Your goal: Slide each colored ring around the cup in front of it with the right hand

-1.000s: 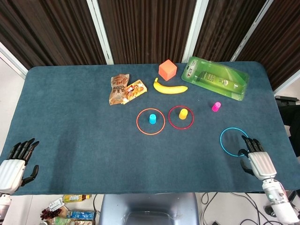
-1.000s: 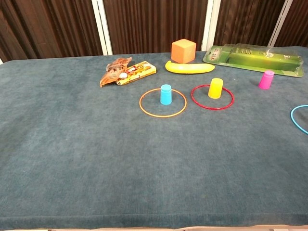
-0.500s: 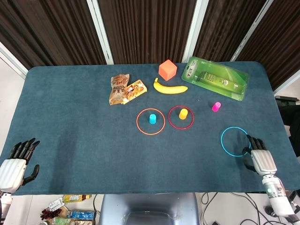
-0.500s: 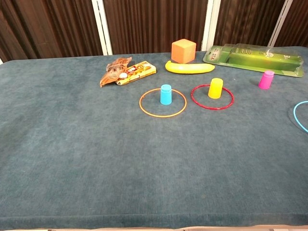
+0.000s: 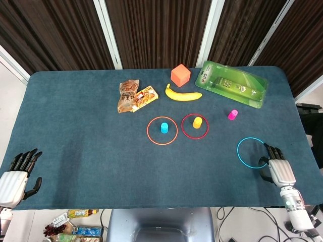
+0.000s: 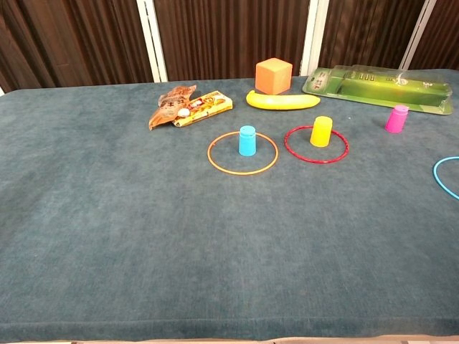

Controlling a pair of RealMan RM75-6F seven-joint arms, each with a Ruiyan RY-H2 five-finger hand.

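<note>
An orange ring [image 5: 147, 130] [image 6: 243, 173] lies around the blue cup [image 5: 164, 127] [image 6: 247, 140] at mid-table. Just to its right, a red ring [image 5: 195, 138] [image 6: 316, 162] encircles the yellow cup [image 5: 198, 122] [image 6: 322, 132]. The pink cup [image 5: 232, 115] [image 6: 395, 119] stands alone further right. A blue ring [image 5: 238, 149] [image 6: 439, 176] lies flat nearer the front, apart from the pink cup. My right hand [image 5: 279, 169] rests flat at the ring's right rim, fingers stretched out, holding nothing. My left hand [image 5: 17, 174] lies open at the front left corner.
At the back are a snack packet [image 5: 134, 96], a banana [image 5: 182, 95], an orange cube [image 5: 180, 75] and a green blister pack [image 5: 232, 83]. The table's right edge [image 5: 298, 121] runs close to the blue ring and my right hand.
My right hand has shifted just a little, its fingers still at the blue ring's right part. The ring only wobbled slightly. The left hand stayed put.
</note>
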